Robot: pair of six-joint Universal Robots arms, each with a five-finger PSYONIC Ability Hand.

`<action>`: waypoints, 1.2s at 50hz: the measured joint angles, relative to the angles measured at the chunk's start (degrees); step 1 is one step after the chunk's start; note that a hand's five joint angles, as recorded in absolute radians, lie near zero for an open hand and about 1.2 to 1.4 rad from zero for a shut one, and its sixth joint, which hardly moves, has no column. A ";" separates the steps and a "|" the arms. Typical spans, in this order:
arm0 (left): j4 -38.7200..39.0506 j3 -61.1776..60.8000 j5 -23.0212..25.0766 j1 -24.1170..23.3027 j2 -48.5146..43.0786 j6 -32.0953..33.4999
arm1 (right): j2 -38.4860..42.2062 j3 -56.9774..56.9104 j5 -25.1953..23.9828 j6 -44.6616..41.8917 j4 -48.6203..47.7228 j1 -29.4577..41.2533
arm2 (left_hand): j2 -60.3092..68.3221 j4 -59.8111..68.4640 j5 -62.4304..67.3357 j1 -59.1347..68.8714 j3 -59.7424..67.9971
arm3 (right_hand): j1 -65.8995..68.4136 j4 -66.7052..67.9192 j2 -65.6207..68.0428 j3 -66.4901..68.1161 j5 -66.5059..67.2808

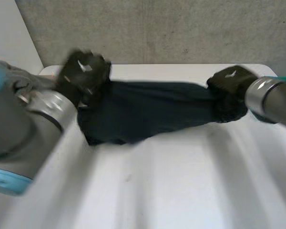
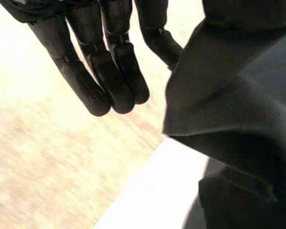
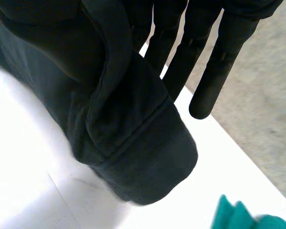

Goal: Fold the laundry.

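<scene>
Bare grey concrete point(image 1: 181, 28) backed the white table point(image 1: 181, 181), and the dark garment point(image 1: 148, 107) hung stretched along the table's far edge. Its long axis ran from the far left corner toward the far right corner.

The left hand point(image 1: 83, 71) was at the garment's end by the far left corner. In its wrist view the left hand point(image 2: 93, 62) had its fingers straight and close together. The garment point(image 2: 238, 119) fell in folds from the thumb side, where one finger passed behind the cloth. I judged that end to be pinched between finger and thumb, though the pinch itself was covered.

The right hand point(image 1: 231, 78) had the opposite end, near the far right corner. From its own wrist the right hand point(image 3: 205, 71) also showed straight fingers. A bunched, hemmed end of the garment point(image 3: 128, 124) was gathered at the thumb side and hung clear above the table. I took this for a pinch as well.

A scrap of teal cloth point(image 3: 243, 217) lay on the table past the right hand's end of the garment.

Each hand stood at one end of the long axis, so neither was nearer the garment than the other. The cloth was deeper at the left end, and its free lower edge drooped toward the near edge. The next fold would probably depend on keeping that axis parallel to the far edge.
</scene>
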 measured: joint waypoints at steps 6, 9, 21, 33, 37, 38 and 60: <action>-4.93 3.84 8.31 5.59 2.55 -5.96 | -6.23 -3.14 0.62 0.23 10.05 -0.37 | 0.11 0.12 0.11 0.30 0.11 | 0.81 0.14 0.05 0.77 0.46; -7.27 6.37 10.98 6.82 -1.10 -8.11 | -5.89 -4.08 0.83 0.06 12.84 0.09 | 0.12 0.13 0.22 0.30 0.11 | 1.00 0.15 0.31 1.01 0.54; -9.50 28.46 9.25 7.02 -24.21 -4.95 | 9.53 -12.50 4.05 0.02 5.01 4.39 | 0.18 0.16 0.22 0.30 0.14 | 1.00 0.15 0.31 1.06 0.54; -8.92 62.80 -2.54 5.69 -29.42 -12.02 | 10.58 -27.88 10.53 7.58 -23.50 10.57 | -1.67 -1.50 -0.98 -0.48 -1.47 | 1.45 0.16 0.31 1.06 0.54; -9.66 63.39 -3.55 5.42 -28.59 -13.05 | 9.85 -27.79 11.02 7.57 -24.02 11.30 | -9.91 -9.89 -9.19 -9.38 -9.46 | 1.45 0.16 0.31 1.06 0.54; -10.87 60.45 -3.34 4.83 -27.05 -13.67 | 8.97 -25.66 11.31 7.24 -22.54 12.10 | -27.32 -27.33 -26.51 -27.94 -26.68 | 1.45 0.16 0.31 1.12 0.54; -12.15 17.27 -1.70 -0.34 -26.85 -21.86 | 3.41 -7.90 11.56 7.02 -16.26 13.37 | -38.96 -38.95 -38.23 -36.72 -38.46 | 1.45 0.22 0.31 1.54 0.54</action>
